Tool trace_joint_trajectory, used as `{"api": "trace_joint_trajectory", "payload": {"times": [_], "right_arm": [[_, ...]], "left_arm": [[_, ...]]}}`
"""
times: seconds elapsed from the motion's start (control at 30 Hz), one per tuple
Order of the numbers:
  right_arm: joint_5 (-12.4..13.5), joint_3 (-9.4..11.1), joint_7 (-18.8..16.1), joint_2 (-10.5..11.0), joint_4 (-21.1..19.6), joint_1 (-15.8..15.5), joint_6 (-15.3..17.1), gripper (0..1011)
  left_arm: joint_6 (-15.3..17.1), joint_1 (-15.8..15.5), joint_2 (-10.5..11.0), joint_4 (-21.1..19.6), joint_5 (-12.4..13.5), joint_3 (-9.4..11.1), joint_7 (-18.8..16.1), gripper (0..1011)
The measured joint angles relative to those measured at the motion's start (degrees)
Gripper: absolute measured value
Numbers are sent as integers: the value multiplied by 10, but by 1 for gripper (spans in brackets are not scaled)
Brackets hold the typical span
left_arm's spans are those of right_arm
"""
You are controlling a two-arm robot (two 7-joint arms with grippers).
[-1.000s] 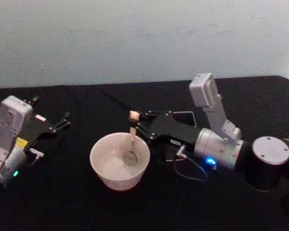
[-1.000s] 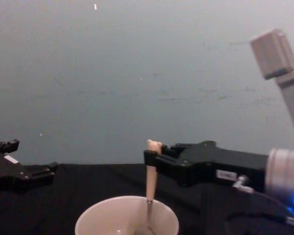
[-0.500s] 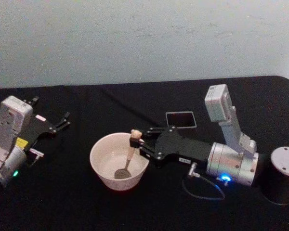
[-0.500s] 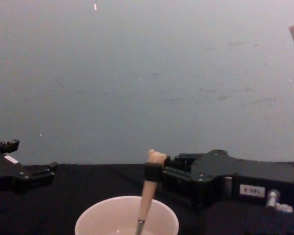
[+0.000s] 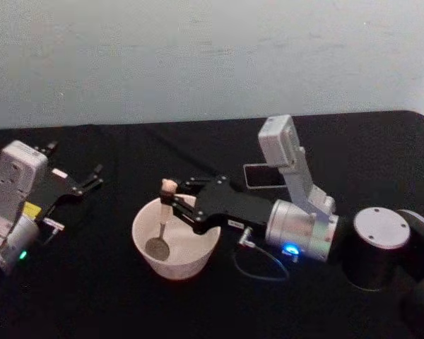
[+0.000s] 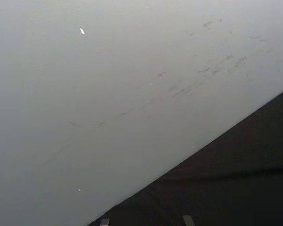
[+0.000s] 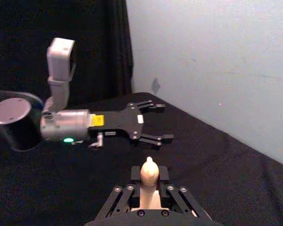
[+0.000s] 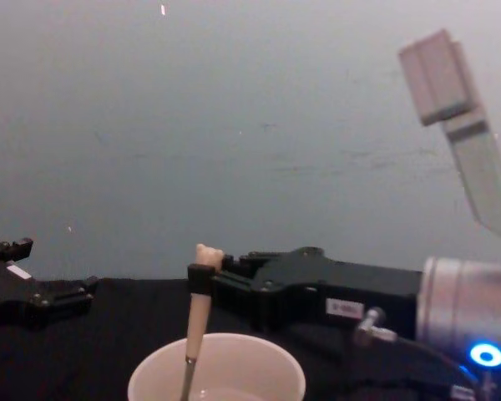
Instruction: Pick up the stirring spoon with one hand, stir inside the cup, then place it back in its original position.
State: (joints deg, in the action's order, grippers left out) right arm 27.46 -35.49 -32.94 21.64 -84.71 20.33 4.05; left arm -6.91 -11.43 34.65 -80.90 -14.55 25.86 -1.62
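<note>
Well, the right hand gripped the spoon by its handle, bowl down in the cup mid tabletop. Pickup done, stirring seemingly underway, return to the holder yet to come. The left hand idled, released, near the left edge.

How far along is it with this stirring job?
Pick-up looks done: the right gripper is shut on the stirring spoon. Stirring is in hand: its bowl sits inside the cup. Left: returning it to the dark holder. The left gripper is parked open aside.
</note>
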Motion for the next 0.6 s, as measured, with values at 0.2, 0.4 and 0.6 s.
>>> {"api": "trace_joint_trajectory", "payload": {"times": [0.2,0.4,0.6], "right_arm": [[-11,0,19,-23,29,18,0,223],[-18,8,28,-26,41,24,0,223],[-11,25,27,-4,17,12,12,223]], "left_arm": [[0,0,0,0,0,0,0,1002],[0,0,0,0,0,0,0,1001],[0,0,0,0,0,0,0,1001]]}}
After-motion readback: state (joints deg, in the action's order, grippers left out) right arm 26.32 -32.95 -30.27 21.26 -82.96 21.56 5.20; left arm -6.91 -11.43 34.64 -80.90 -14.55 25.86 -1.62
